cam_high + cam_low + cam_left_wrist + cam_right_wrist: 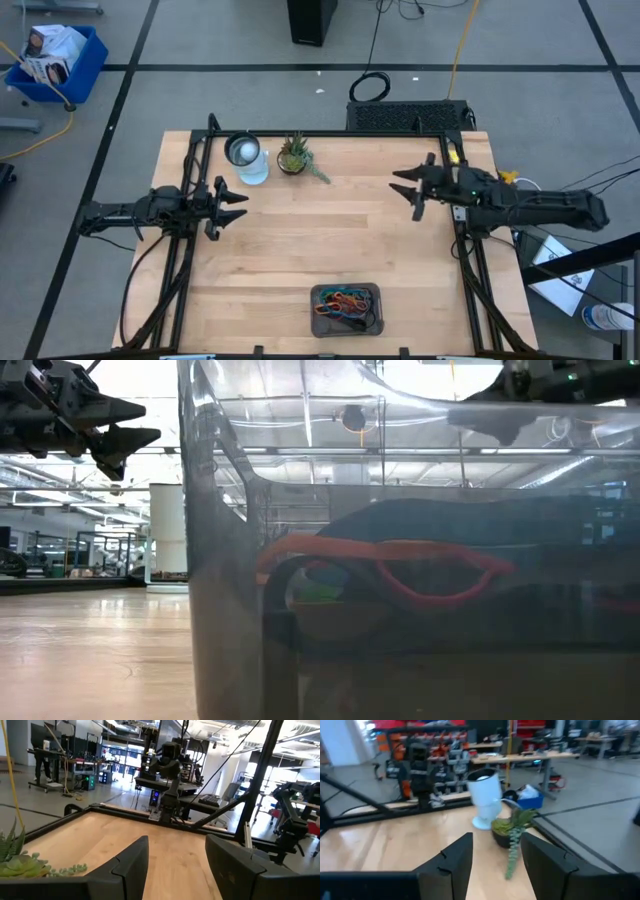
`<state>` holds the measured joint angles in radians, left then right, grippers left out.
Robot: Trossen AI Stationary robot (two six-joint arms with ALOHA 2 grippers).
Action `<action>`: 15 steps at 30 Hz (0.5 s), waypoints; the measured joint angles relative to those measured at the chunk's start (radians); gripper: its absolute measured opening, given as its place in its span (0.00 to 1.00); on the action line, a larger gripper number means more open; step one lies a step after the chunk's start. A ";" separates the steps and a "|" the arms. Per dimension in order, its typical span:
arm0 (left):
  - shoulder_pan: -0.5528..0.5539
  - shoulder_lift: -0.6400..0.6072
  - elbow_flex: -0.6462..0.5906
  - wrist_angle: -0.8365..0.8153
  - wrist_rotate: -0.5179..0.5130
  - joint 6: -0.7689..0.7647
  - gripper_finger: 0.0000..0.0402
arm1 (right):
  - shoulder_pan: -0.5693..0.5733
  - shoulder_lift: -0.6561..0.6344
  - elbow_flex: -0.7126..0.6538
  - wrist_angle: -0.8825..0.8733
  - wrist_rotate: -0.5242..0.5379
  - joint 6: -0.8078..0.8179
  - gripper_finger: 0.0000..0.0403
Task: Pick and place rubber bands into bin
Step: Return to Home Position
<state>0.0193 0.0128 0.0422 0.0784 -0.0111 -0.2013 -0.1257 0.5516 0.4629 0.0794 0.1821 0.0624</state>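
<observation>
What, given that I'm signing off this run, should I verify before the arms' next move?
1. The rubber bands are inside the bin: ok, coloured loops lie in it.
2. No stray bands on the table: ok as far as the high view shows; none seen on the wood.
3. The left claw is open and empty: ok, nothing between its fingers in the left wrist view.
4. The right claw is open and empty: ok.
5. Both claws are raised off the table: ok in the low view.
6. The plant and the white cup stand apart from both claws: ok.
</observation>
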 joint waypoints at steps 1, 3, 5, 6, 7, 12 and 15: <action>0.000 0.000 0.000 0.000 -0.002 0.004 0.50 | 0.000 -0.022 -0.013 -0.001 0.020 0.002 0.40; 0.000 0.000 0.000 0.000 -0.002 0.007 0.50 | 0.000 -0.066 -0.041 -0.009 0.055 0.000 0.40; 0.000 0.000 0.000 0.000 -0.001 0.005 0.50 | 0.000 -0.113 -0.070 -0.010 0.056 0.001 0.40; 0.000 0.000 0.000 0.000 0.000 0.004 0.50 | 0.000 -0.135 -0.084 -0.008 0.054 0.003 0.40; 0.000 0.000 0.000 0.000 0.003 0.001 0.50 | 0.000 -0.157 -0.099 -0.007 0.053 0.006 0.40; 0.000 0.000 0.000 0.000 0.006 -0.003 0.50 | 0.000 -0.244 -0.154 -0.009 0.052 0.025 0.40; 0.000 0.000 0.000 0.000 0.006 -0.003 0.50 | 0.000 -0.287 -0.176 -0.009 0.050 0.031 0.40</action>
<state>0.0193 0.0128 0.0422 0.0780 -0.0048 -0.2039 -0.1257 0.2641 0.2868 0.0708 0.2318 0.0929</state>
